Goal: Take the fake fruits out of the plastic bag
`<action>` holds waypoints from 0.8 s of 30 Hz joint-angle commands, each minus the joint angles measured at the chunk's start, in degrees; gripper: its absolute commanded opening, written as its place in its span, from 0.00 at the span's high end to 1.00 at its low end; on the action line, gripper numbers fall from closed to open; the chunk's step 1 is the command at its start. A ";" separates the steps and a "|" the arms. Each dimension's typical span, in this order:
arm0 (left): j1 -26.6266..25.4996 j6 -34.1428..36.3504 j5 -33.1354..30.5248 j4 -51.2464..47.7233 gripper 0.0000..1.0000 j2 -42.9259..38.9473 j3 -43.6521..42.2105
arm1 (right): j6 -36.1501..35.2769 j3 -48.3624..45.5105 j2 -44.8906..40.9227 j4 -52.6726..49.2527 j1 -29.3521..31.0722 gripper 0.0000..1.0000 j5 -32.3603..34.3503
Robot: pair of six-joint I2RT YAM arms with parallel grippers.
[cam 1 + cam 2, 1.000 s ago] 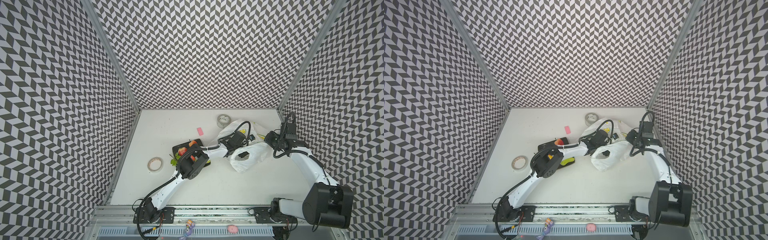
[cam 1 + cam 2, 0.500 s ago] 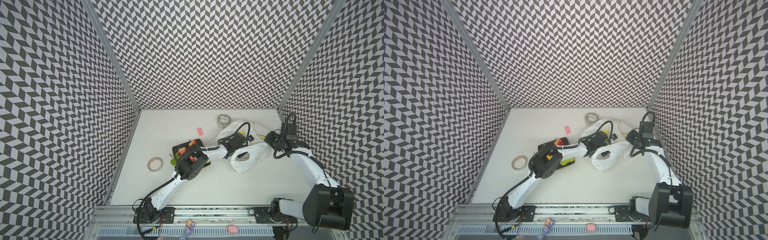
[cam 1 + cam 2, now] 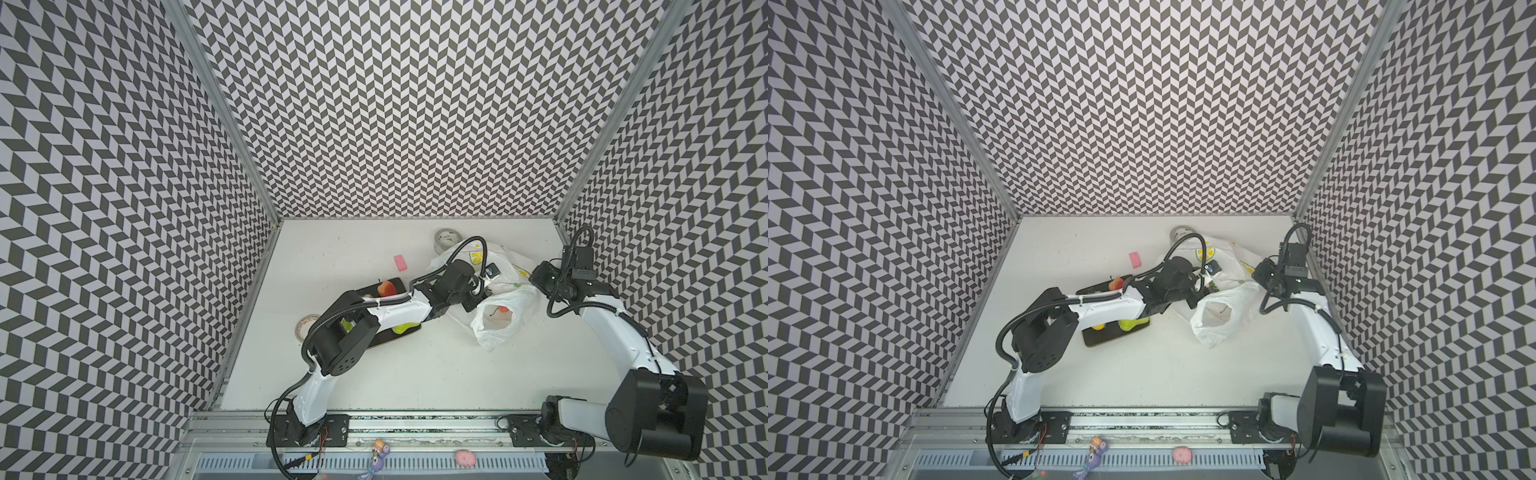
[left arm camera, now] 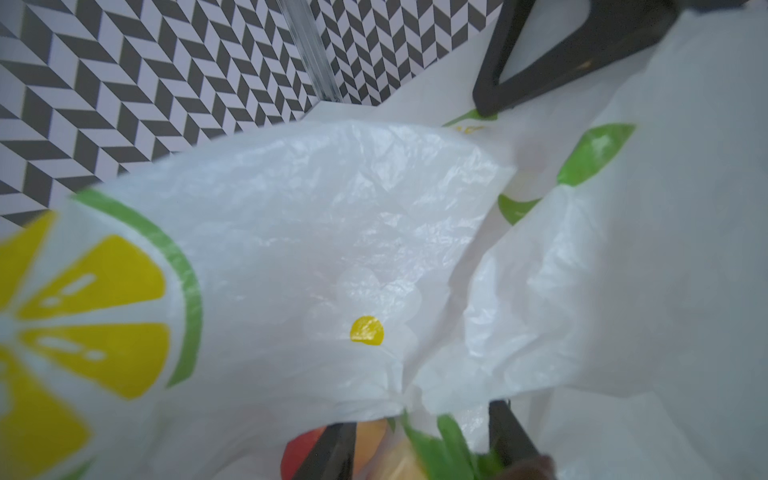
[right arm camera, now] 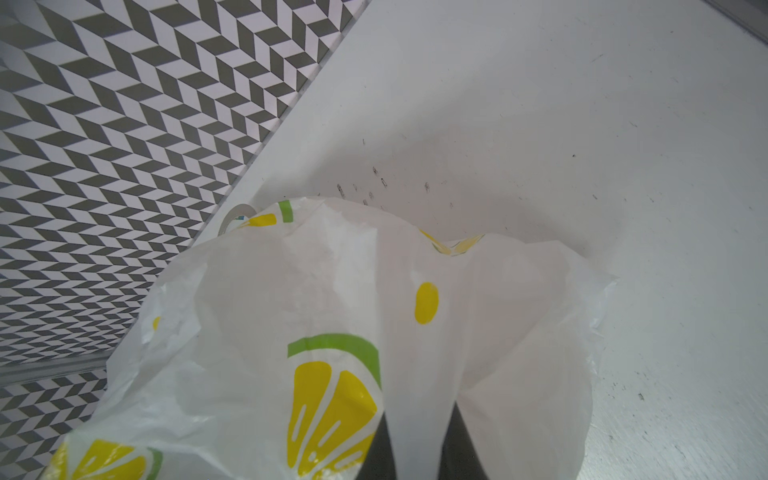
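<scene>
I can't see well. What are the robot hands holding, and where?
Right gripper pinches the bag at its rim. Left gripper seems to clamp an orange fruit at its leafy end.

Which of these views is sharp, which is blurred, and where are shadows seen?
Both top views: sharp, evenly lit, only soft shadows. Left wrist view: the plastic bag is soft, its print smeared, the fake fruit at the frame edge out of focus. Right wrist view: crisper bag, a faint shadow on the table.
</scene>
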 commanded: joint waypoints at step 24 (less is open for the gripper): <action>1.12 3.03 -2.67 -2.27 0.57 1.31 1.45 | 0.65 -0.92 -1.67 4.38 -0.09 0.87 -2.12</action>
